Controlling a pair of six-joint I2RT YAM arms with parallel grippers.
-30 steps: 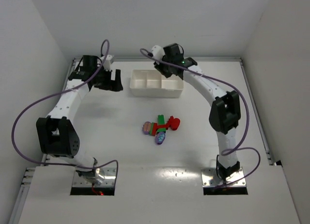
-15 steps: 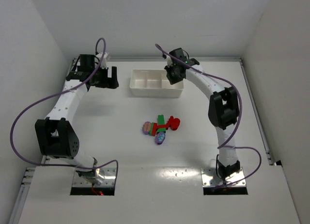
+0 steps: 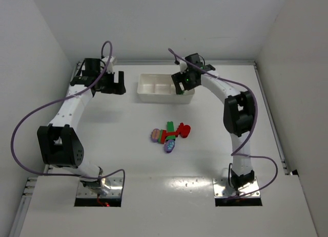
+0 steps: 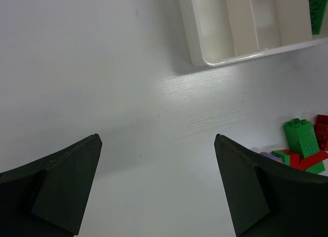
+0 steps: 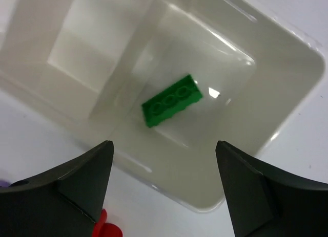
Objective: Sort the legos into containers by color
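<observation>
The white tray (image 3: 147,86) with its three containers stands at the back middle of the table. My right gripper (image 3: 183,83) hovers open over the right container (image 5: 215,180), where one green lego (image 5: 171,101) lies flat and free of the fingers. The left wrist view catches that same green lego (image 4: 318,14) at its top right corner. A pile of red, green and purple-blue legos (image 3: 170,133) lies mid-table. My left gripper (image 3: 114,83) hangs open and empty left of the tray (image 4: 241,57), above bare table.
A green lego (image 4: 301,137) and a red one (image 4: 322,127) from the pile show at the right edge of the left wrist view. A red piece (image 5: 105,228) peeks in beside my right gripper's left finger. White walls enclose the table.
My right gripper has swung down over the tray's right container and gone from shut to open, and the green lego now lies there. The left arm has barely shifted.
</observation>
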